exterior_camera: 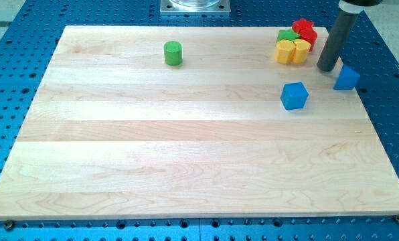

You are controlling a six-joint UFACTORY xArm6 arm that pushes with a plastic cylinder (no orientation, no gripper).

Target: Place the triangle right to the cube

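Observation:
A blue cube (pixel 294 96) sits on the wooden board (pixel 186 147) at the view's right. A blue triangle block (pixel 347 78) lies to the right of the cube and a little higher, near the board's right edge. My tip (pixel 328 67) rests on the board just left of and above the triangle, close to it, and up and to the right of the cube. The dark rod rises from the tip to the view's top.
A cluster of blocks sits at the top right: a red star-like block (pixel 304 29), a green block (pixel 286 35), and yellow blocks (pixel 292 51). A green cylinder (pixel 173 53) stands at the upper left of centre. A blue perforated table surrounds the board.

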